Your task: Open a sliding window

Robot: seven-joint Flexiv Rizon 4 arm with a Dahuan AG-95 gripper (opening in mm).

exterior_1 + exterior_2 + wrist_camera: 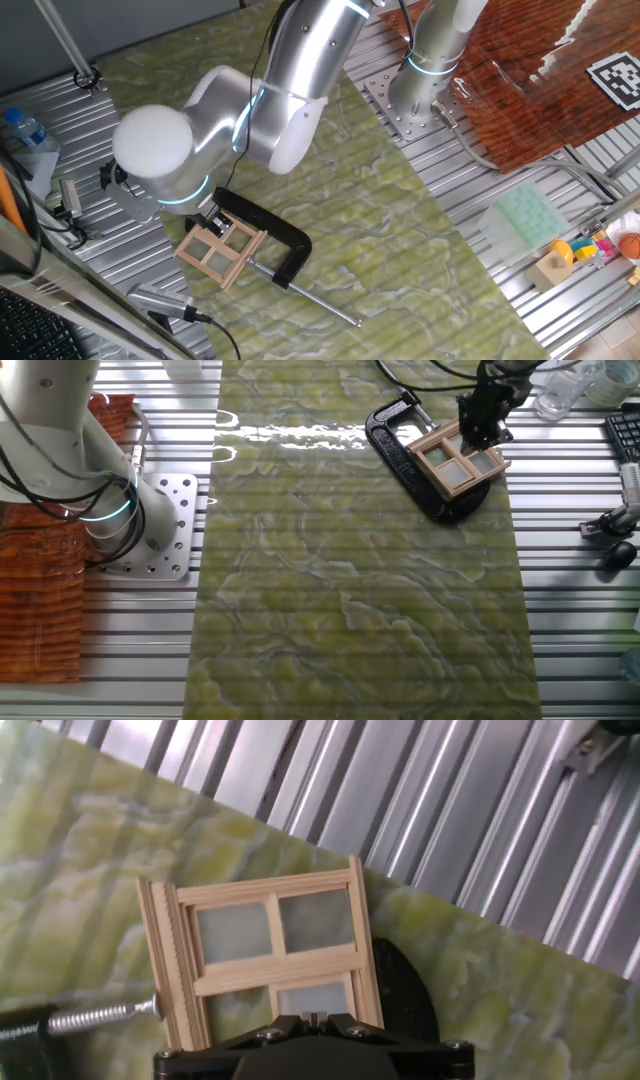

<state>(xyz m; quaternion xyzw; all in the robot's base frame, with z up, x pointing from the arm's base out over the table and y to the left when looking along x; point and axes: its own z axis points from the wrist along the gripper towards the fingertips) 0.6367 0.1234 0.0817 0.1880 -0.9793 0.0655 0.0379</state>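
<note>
Tool [313, 1016] at sliding window [270, 955], unlabelled.

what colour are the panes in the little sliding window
Greyish, frosted-looking panes set in the sliding window, whose frame is light wood; clearest in the hand view.

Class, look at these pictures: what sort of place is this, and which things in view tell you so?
Probably a robotics lab bench: a robot arm is bolted to a ribbed metal table, and a miniature sliding window is held by a black C-clamp on a green mat.
</note>
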